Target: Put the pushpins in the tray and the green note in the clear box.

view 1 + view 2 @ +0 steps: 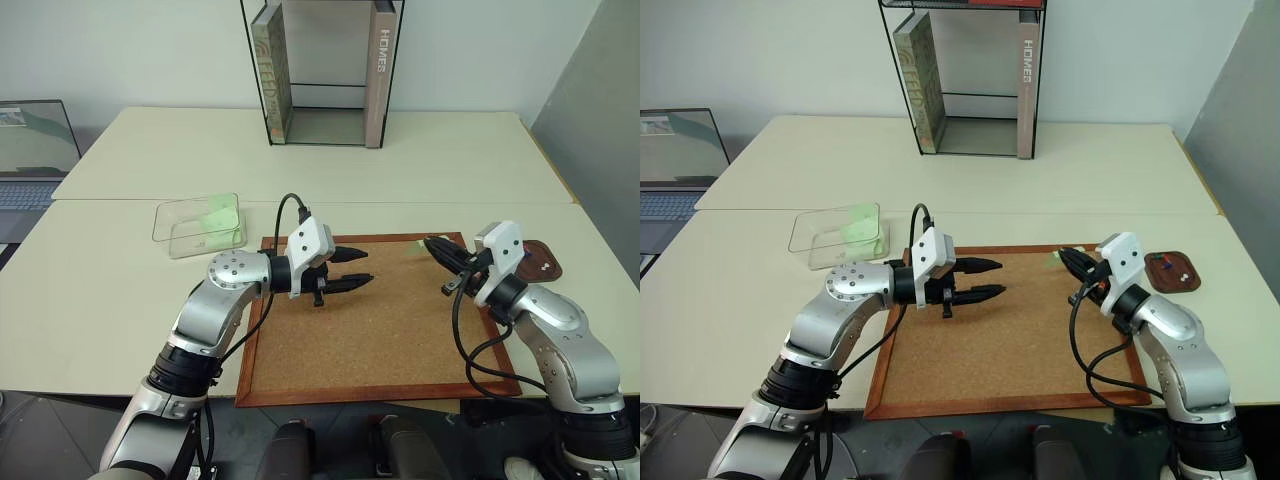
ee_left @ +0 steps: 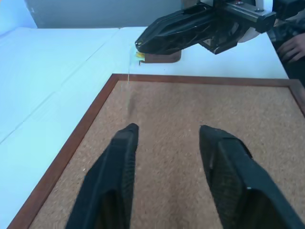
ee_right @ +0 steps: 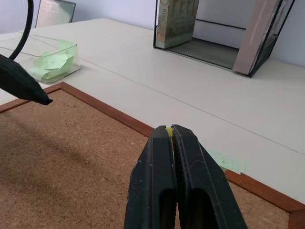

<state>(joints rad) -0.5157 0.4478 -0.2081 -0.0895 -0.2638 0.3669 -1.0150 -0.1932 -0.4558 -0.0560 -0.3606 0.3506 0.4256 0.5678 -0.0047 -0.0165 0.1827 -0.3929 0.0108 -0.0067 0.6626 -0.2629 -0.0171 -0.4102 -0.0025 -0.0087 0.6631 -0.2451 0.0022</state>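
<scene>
Head view: the corkboard (image 1: pixel 380 320) lies bare at the table's near edge, with open table on its left and far sides. The left gripper (image 1: pixel 358 268) hovers over it, fingers spread, gripping nothing. The tray (image 1: pixel 540 262) sits just off the board's right edge.

Right wrist view: the right gripper (image 3: pixel 170 133) is clenched on a yellow pin (image 3: pixel 168 131). A green note (image 3: pixel 228 162) hangs in the air from the gripper's tips. Other notes (image 3: pixel 51 62) sit in the box (image 3: pixel 71 59).
</scene>
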